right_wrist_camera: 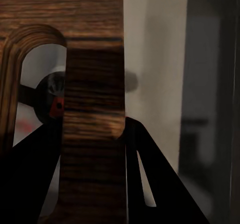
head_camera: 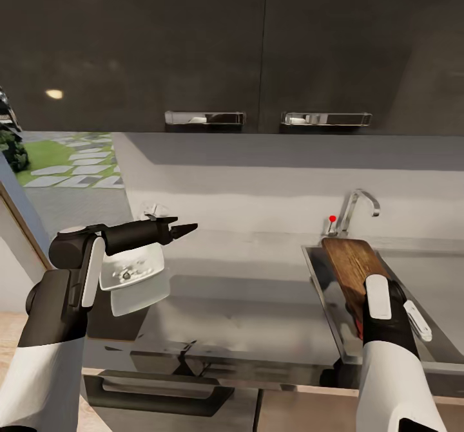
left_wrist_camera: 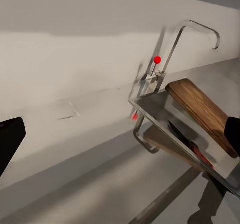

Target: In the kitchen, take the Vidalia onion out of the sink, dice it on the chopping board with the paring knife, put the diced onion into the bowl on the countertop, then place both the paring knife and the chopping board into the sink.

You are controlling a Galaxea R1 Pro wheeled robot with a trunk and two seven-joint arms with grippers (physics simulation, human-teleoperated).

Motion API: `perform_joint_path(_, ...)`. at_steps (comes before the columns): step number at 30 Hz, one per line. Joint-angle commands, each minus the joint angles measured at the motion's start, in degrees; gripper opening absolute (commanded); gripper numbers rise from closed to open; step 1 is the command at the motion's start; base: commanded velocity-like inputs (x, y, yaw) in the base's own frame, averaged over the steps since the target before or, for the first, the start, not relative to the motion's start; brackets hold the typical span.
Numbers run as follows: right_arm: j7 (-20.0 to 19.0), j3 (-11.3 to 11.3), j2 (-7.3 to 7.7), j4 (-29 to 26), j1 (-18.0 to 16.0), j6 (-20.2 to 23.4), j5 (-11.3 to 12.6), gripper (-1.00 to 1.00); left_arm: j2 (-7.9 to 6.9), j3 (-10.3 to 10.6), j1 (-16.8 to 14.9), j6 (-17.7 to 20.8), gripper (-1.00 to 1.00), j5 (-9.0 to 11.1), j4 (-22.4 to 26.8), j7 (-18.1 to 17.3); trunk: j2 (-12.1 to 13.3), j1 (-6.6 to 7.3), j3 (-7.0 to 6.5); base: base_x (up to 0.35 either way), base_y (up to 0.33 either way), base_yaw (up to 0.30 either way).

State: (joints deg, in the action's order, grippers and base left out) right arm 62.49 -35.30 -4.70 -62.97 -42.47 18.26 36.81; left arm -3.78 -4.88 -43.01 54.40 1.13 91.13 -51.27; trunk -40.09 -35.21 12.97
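Steel sink [head_camera: 325, 290], dark-grained chopping board [head_camera: 351, 261] tilted inside, right tool [right_wrist_camera: 120, 134] clamped on its slot-handle end.

Sink [head_camera: 325, 277] sits at right end of countertop [head_camera: 258, 316], faucet [head_camera: 353, 210] behind it. Chopping board [head_camera: 351, 264] tilted inside the sink, knife [left_wrist_camera: 192, 146] apparently under it in the basin. Bowl [head_camera: 132, 271] on countertop, well left of sink.
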Motion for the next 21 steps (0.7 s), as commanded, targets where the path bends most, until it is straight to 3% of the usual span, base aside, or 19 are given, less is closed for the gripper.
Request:
perform_joint_path(1, 0.17, -0.12, -0.04, -0.02, -0.07, 0.47, 0.02, -1.0, 0.0, -0.05, -0.06, 0.45, 1.0, 0.1, 0.02, -0.14, -0.08, -0.02, 0.09, 0.0, 0.0, 0.0)
perform_joint_path(21, 0.13, -0.42, 0.04, 0.39, -0.04, 0.12, 0.02, -1.0, 0.0, -0.05, -0.06, 0.45, 1.0, 0.1, 0.02, -0.05, -0.08, -0.02, 0.09, 0.079, -0.026, 0.0)
